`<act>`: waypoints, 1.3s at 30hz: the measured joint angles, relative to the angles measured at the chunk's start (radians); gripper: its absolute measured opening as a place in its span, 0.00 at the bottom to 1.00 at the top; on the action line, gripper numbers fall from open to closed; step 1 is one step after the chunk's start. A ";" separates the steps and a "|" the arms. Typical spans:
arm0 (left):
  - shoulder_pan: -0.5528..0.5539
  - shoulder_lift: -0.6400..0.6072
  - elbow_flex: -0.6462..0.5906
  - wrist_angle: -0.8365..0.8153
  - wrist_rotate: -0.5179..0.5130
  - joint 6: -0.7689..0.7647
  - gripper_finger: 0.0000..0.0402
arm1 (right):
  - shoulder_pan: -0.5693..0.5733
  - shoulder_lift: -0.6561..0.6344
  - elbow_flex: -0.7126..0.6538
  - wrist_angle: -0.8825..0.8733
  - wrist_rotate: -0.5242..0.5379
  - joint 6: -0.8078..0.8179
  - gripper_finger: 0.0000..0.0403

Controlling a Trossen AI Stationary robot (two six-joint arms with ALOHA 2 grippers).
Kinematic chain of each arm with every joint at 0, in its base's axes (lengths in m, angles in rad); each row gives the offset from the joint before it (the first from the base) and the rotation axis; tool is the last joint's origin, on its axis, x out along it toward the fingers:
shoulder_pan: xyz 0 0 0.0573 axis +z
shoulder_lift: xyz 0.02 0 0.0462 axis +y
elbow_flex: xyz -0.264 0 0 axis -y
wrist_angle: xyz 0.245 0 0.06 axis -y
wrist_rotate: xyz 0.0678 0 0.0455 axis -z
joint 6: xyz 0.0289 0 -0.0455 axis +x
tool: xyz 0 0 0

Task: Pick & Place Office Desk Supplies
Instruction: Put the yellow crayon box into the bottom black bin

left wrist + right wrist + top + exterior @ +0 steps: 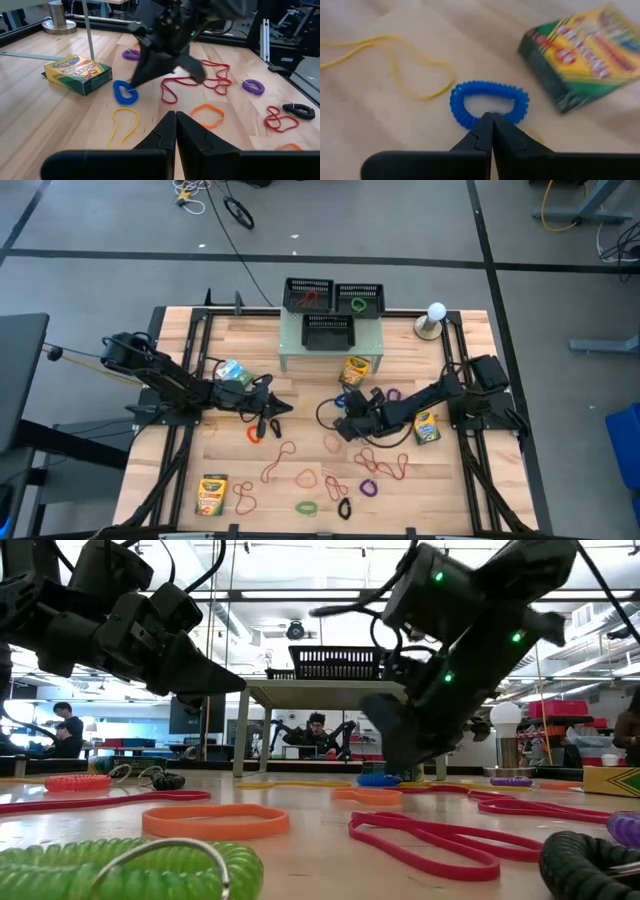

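Your right gripper (491, 116): at mid-desk, fingers shut empty at the near edge of the blue coil band (489, 102), which lies flat on the desk (450, 480). Just beside it, a crayon box (587, 52) and a yellow rubber-band loop (395, 65).

Your left gripper (175, 116): left of centre, fingers pressed together, grasping nothing.

Loose bands in red, orange, green, purple and black lie across the near desk. Another crayon box (212, 494) sits at the near left.

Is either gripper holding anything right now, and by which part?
The right gripper is shut and empty at the near edge of the blue coil band, which lies on the table. The left gripper is shut and holds nothing.
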 joint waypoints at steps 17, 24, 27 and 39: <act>0.000 0.000 0.000 0.002 -0.001 -0.005 0.04 | -0.046 -0.044 0.000 0.003 0.280 0.091 0.04; 0.000 0.000 0.000 0.002 -0.003 -0.008 0.04 | -0.129 -0.026 0.000 0.013 0.296 0.043 0.04; 0.000 0.000 0.000 0.002 -0.003 -0.008 0.04 | -0.146 -0.010 -0.001 0.006 0.278 0.040 0.04; 0.000 0.000 -0.002 0.002 -0.002 -0.009 0.04 | -0.134 0.043 0.000 0.015 0.202 0.069 0.02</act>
